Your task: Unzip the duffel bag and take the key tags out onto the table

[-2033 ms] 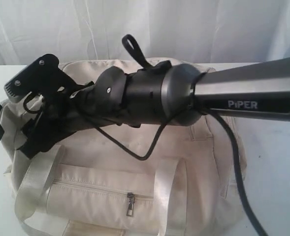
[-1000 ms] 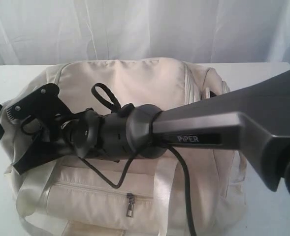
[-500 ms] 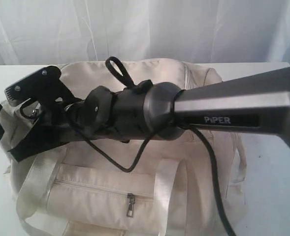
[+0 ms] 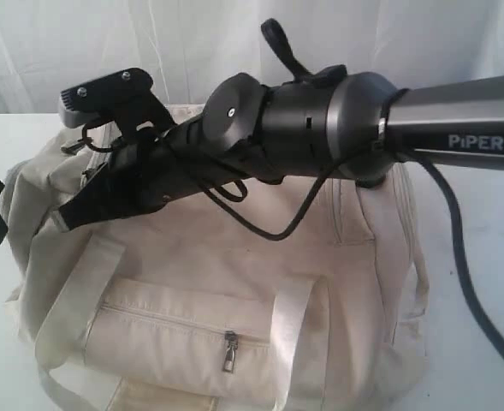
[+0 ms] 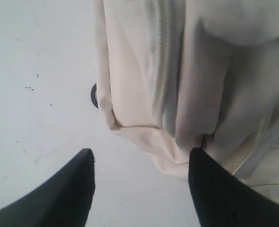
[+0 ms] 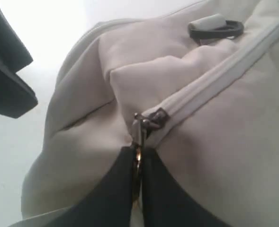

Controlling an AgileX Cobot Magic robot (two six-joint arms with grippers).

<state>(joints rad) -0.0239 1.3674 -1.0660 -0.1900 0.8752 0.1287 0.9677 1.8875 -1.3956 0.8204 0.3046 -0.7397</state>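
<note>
Raised since a moment ago, my right pincer (image 6: 137, 156) clamps the zip pull (image 6: 140, 130) at the bag's (image 4: 234, 282) nine-o'clock end, on the table (image 5: 35, 94), my left pincer (image 5: 141, 156) wide beside it.

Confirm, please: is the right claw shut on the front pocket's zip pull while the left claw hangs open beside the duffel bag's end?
Not quite. The right wrist view shows the right claw shut on the main zip pull on the duffel bag; the front pocket's pull hangs untouched. The left claw is indeed open beside the bag's end.
</note>
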